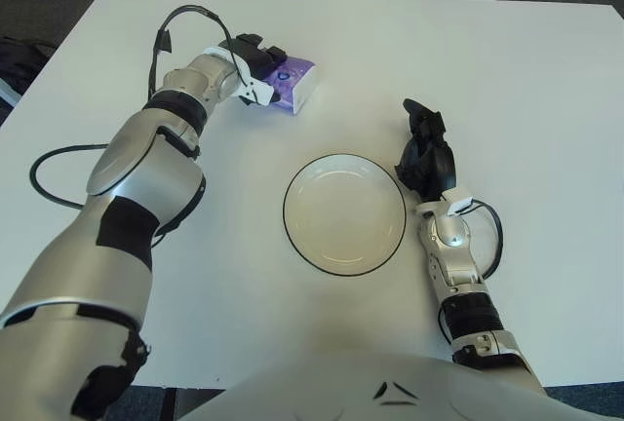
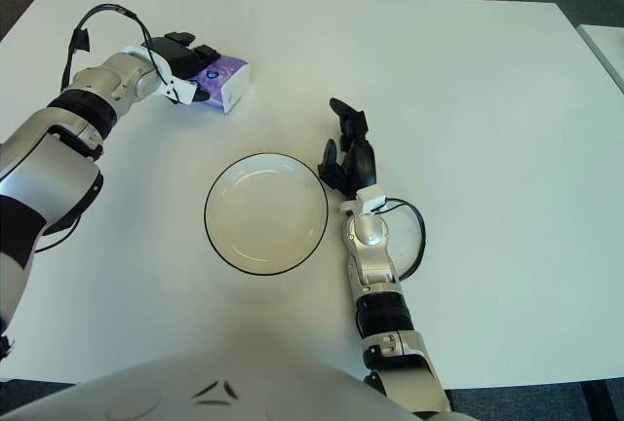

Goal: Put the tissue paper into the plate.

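Left hand (image 1: 255,60) open at tissue pack (image 1: 293,83) far left of empty plate (image 1: 343,213), transfer undone, right hand (image 1: 427,153) loosely open just right

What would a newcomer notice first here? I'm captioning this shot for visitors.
The left hand open at a purple tissue pack at the far left of the white table. Next, the empty black-rimmed plate in the middle, with the right hand idle just to its right.

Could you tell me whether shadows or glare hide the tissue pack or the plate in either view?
Left eye view: even light, faint shadows, tissue pack clear under the left hand. Right eye view: plate free of glare, rim sharp; right hand beside it.
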Robot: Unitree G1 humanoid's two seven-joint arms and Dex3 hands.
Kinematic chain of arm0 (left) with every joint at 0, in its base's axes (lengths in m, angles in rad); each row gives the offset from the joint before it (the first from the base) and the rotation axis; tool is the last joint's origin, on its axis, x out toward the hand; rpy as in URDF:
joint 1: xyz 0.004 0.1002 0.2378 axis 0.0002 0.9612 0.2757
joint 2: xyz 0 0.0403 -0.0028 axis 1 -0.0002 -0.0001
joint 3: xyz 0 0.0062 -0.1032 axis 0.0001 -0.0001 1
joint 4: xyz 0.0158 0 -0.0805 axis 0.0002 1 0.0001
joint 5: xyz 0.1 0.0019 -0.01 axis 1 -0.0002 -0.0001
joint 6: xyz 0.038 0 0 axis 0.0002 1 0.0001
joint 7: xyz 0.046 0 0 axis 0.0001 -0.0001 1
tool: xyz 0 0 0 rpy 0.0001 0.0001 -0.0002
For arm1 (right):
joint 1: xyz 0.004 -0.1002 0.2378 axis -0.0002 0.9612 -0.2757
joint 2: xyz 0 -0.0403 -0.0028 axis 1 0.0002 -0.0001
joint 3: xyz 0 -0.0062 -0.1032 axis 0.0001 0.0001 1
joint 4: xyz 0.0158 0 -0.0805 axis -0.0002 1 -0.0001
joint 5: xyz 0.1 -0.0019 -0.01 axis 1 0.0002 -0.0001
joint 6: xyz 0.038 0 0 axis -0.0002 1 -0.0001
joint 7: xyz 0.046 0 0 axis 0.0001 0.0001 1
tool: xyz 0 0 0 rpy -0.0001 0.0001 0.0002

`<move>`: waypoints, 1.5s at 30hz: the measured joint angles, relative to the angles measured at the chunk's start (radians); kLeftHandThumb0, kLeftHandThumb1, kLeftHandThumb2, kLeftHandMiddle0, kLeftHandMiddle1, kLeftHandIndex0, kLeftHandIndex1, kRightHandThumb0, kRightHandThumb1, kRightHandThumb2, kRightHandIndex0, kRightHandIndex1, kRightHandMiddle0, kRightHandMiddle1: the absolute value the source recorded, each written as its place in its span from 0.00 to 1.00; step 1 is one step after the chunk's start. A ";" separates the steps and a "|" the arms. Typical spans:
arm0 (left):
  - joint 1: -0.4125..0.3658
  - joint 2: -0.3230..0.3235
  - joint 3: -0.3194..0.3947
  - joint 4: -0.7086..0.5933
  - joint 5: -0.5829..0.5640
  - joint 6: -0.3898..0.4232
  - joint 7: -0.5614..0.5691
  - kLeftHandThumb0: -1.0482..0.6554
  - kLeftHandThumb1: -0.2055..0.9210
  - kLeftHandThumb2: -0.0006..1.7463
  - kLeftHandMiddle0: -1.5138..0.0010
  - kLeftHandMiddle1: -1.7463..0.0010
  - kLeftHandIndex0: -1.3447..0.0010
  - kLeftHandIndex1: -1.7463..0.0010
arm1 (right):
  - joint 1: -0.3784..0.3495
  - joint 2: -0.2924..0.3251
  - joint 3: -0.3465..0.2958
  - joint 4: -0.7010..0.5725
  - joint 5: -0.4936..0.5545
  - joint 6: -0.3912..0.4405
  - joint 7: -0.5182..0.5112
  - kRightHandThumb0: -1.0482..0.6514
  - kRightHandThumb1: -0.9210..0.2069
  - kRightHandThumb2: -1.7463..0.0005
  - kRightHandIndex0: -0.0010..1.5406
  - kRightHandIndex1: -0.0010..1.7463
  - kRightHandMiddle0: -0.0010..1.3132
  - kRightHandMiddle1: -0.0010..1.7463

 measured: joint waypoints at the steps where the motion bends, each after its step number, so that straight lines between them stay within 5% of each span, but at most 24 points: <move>1: 0.000 0.000 -0.005 0.000 0.001 0.001 0.000 0.00 1.00 0.43 1.00 1.00 1.00 0.87 | 0.001 0.000 0.000 -0.001 0.000 0.000 0.002 0.26 0.00 0.48 0.23 0.04 0.00 0.44; 30: -0.034 0.001 -0.177 -0.008 0.114 0.014 0.054 0.00 1.00 0.37 1.00 1.00 1.00 0.95 | 0.026 0.002 0.000 -0.025 0.001 -0.001 0.051 0.30 0.00 0.43 0.22 0.03 0.00 0.44; 38: -0.031 0.001 -0.193 -0.007 0.121 0.020 0.086 0.00 1.00 0.24 0.99 1.00 1.00 0.86 | 0.036 0.002 0.000 -0.035 0.002 -0.002 0.064 0.29 0.00 0.44 0.22 0.03 0.00 0.43; 39: -0.029 0.002 -0.193 -0.007 0.121 0.021 0.092 0.00 0.99 0.21 0.96 0.98 1.00 0.82 | 0.037 0.002 0.000 -0.035 0.002 -0.003 0.066 0.29 0.00 0.44 0.22 0.03 0.00 0.42; 43: -0.002 0.005 -0.191 -0.006 0.121 0.037 0.175 0.06 0.95 0.11 0.98 0.62 1.00 0.62 | 0.038 0.003 0.000 -0.036 0.004 -0.004 0.073 0.29 0.00 0.44 0.22 0.03 0.00 0.43; 45: 0.017 0.007 -0.188 -0.005 0.119 0.049 0.229 0.09 0.93 0.10 0.97 0.53 1.00 0.54 | 0.039 0.003 0.000 -0.036 0.005 -0.005 0.075 0.29 0.00 0.44 0.22 0.03 0.00 0.43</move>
